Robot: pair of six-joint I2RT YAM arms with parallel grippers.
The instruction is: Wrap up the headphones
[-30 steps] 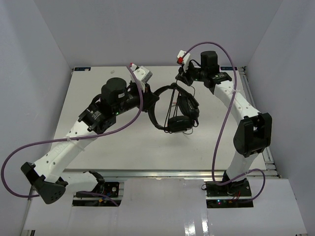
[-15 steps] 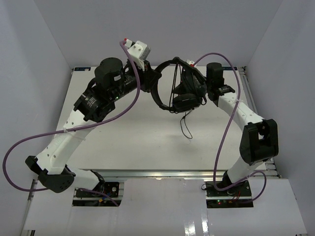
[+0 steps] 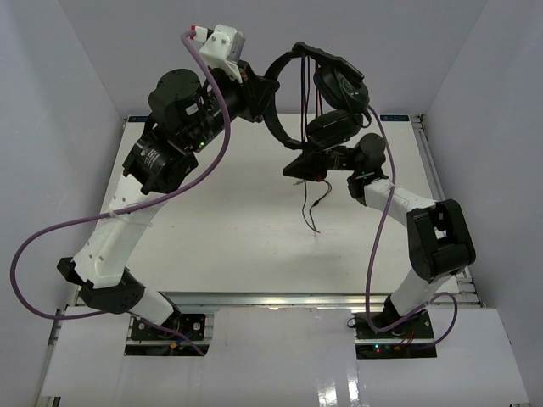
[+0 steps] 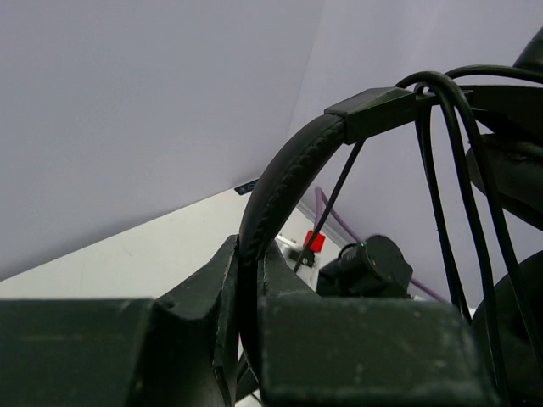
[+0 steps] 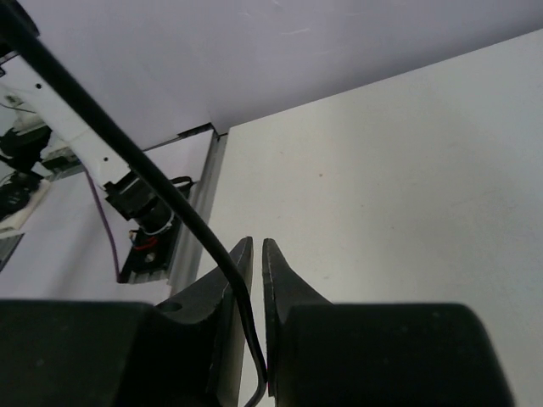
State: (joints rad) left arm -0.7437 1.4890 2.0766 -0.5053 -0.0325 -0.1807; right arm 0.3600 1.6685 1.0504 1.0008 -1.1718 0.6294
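So far: cord (image 5: pixel 127 150) looped several times over headband (image 4: pixel 280 178), by the look of the strands
Headphones (image 3: pixel 327 85): raised above table (image 3: pixel 212 237), far centre
Left gripper (image 4: pixel 248 254): clamped on headband
Right gripper (image 5: pixel 253 254): pinching cord
Left to do: hanging tail (image 3: pixel 307 208) and plug to wind, probably

Headphones (image 4: pixel 293 161): earcups cropped at right, left wrist view; headband base hidden inside left end effector (image 4: pixel 249 250). Cord (image 5: pixel 127 148): upper run cropped top-left, lower end buried between right end effector (image 5: pixel 258 244) fingers (image 5: pixel 208 301); cord tip (image 3: pixel 315 227) too small overhead.
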